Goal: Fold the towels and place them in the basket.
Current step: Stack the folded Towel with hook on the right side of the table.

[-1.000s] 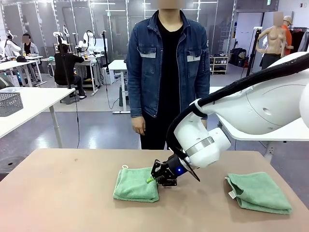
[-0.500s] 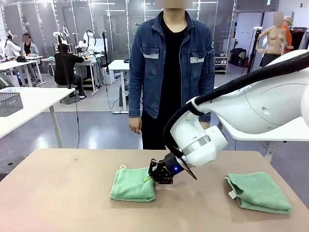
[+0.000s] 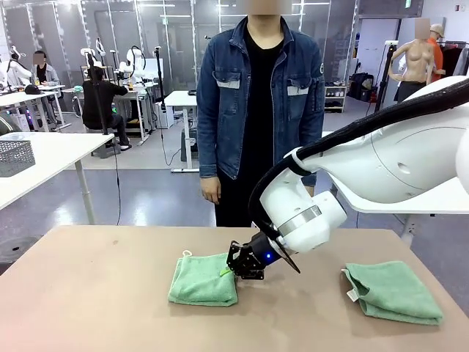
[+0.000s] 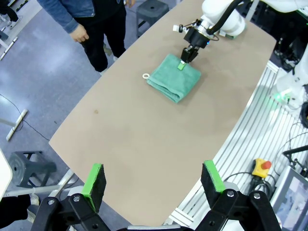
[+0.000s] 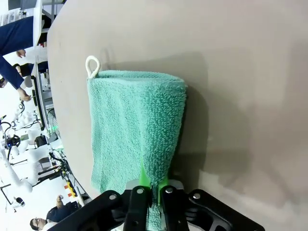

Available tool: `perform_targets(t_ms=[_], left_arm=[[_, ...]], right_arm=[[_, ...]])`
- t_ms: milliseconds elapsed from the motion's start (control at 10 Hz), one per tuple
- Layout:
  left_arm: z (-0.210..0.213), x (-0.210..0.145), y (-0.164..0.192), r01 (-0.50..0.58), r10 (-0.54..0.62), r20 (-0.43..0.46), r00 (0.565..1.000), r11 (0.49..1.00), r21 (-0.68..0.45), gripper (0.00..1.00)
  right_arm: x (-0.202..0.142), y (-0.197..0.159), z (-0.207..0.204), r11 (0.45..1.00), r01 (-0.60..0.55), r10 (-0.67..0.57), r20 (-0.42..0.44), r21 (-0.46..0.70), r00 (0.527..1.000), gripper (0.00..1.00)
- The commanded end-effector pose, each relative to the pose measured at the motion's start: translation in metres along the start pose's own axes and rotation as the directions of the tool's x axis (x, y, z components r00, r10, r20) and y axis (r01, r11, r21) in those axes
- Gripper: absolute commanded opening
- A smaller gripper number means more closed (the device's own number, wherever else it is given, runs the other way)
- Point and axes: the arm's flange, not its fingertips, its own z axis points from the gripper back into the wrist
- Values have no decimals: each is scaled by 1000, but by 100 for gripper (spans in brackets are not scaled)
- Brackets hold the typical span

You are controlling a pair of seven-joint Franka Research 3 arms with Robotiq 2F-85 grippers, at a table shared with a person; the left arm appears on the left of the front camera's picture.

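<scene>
Pinching one folded towel (image 3: pixel 203 280) with right gripper (image 3: pixel 231 270), second towel (image 3: pixel 392 292) apart, left gripper (image 4: pixel 153 182) spread.

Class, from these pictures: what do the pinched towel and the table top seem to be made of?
Towel: soft terry cloth, mint green, judging by its fuzzy looped pile; a white cord loop at one corner. Table top: smooth matt tan surface, perhaps laminate; the exact material is unclear.

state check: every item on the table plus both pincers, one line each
middle towel: folded, flat on table, right edge pinched
right towel: folded, lying free on table
right pincer: shut on middle towel's edge
left pincer: open, holding nothing, above table's near edge
</scene>
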Motion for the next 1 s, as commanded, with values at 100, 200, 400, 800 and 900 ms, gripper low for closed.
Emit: perform_targets(t_ms=[100,200,400,800,900], left_arm=[[0,0,-1,17,-17,-4,1000,1000,0,100],[0,0,-1,17,-17,-4,1000,1000,0,100],[0,0,-1,17,-17,-4,1000,1000,0,100],[0,0,-1,17,-17,-4,1000,1000,0,100],[0,0,-1,17,-17,-4,1000,1000,0,100]], right_arm=[[-12,16,30,989,-116,113,-36,-97,993,6],[-23,32,70,972,-204,202,-25,-116,979,6],[-30,46,139,946,-272,283,40,-174,958,6],[-39,38,272,873,-395,409,-14,-287,913,6],[-40,33,293,867,-415,421,-38,-277,906,6]])
